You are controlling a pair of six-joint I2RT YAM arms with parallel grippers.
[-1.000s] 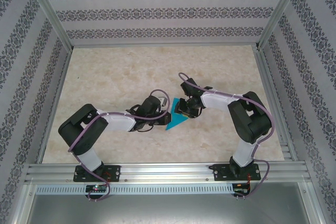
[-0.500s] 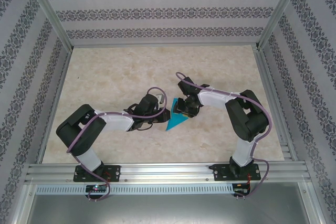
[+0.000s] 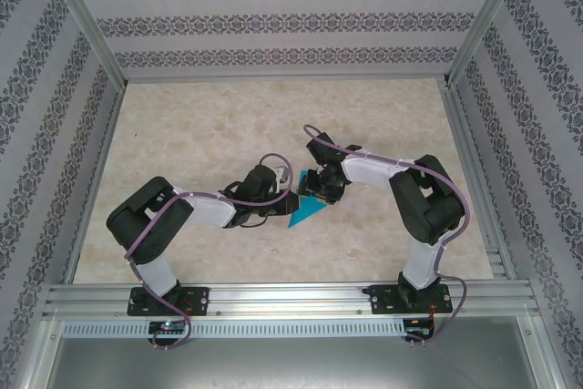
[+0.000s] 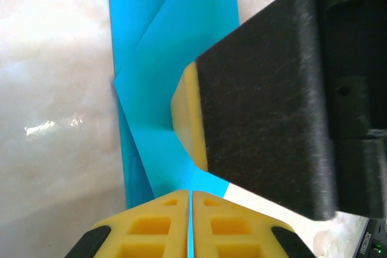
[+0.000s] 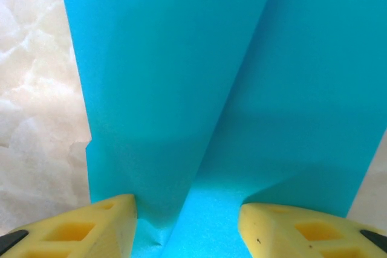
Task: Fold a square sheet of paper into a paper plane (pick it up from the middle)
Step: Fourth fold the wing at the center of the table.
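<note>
Since a second earlier, your right jaws had spread wider while both arms stayed close together at the middle of the counter (image 3: 182,134). The square sheet of paper (image 3: 300,215), already folded into a teal wedge, lay flat just toward 5 o'clock of the counter's centre. Its long axis ran from a point at 7 o'clock to a broad end at 1 o'clock. Left jaws were pinched shut on its 9 o'clock edge. Right jaws stood partly open and held nothing, straddling the centre crease at the broad end, one yellow fingertip (image 4: 184,119) low over the paper. The next fold likely hinged on that crease lying squarely between the right jaws.
</note>
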